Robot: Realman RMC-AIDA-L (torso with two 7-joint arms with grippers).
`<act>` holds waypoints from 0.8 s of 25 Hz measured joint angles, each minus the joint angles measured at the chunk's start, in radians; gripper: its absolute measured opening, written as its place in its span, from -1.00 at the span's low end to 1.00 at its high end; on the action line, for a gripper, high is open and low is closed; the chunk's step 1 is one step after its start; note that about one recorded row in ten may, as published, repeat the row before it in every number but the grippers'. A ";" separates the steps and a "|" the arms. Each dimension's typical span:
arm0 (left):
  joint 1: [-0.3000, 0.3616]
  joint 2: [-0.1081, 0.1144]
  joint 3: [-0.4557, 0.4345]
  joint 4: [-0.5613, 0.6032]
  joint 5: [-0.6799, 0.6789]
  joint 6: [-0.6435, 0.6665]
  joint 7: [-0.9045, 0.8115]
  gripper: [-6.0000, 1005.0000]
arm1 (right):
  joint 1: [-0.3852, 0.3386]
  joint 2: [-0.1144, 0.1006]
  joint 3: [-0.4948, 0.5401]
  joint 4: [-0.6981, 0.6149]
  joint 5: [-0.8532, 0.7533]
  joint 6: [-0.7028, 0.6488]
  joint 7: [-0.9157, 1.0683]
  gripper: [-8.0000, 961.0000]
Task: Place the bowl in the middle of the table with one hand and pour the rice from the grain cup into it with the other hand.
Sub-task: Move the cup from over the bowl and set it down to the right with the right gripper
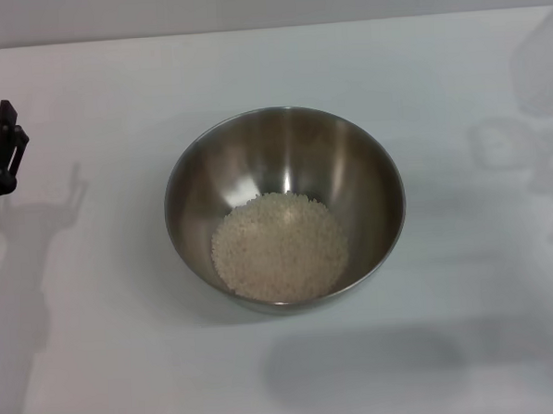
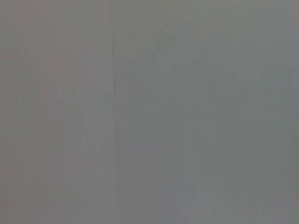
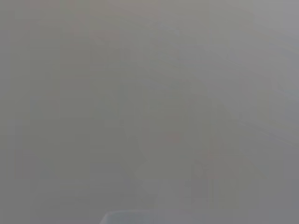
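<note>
Your bowl sits mid-surface, the rice inside, well right of the left gripper. I can't tell that gripper's state. The right gripper is out of view; I can't tell where the grain cup is.

The head camera looked forward and steeply down at the table from fairly near, the bowl central; the left wrist camera faced a plain grey surface; the right wrist camera likewise; no shared feature was identifiable.
</note>
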 joint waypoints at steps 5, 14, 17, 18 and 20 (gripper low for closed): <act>-0.002 0.001 -0.001 0.001 0.000 0.000 0.000 0.65 | 0.022 -0.001 0.003 -0.046 0.023 0.123 0.002 -0.95; -0.005 0.001 0.000 0.001 0.000 -0.002 0.000 0.65 | 0.122 -0.003 -0.031 -0.067 0.028 0.331 -0.011 -0.95; -0.004 0.001 0.000 0.001 0.000 -0.002 0.000 0.65 | 0.160 -0.003 -0.070 -0.069 0.027 0.386 -0.015 -0.95; -0.004 0.000 0.000 0.001 0.000 -0.002 0.000 0.65 | 0.172 -0.003 -0.085 -0.069 0.027 0.402 -0.015 -0.95; -0.003 0.000 0.000 0.001 0.000 -0.001 0.000 0.65 | 0.190 -0.003 -0.110 -0.070 0.026 0.429 -0.016 -0.95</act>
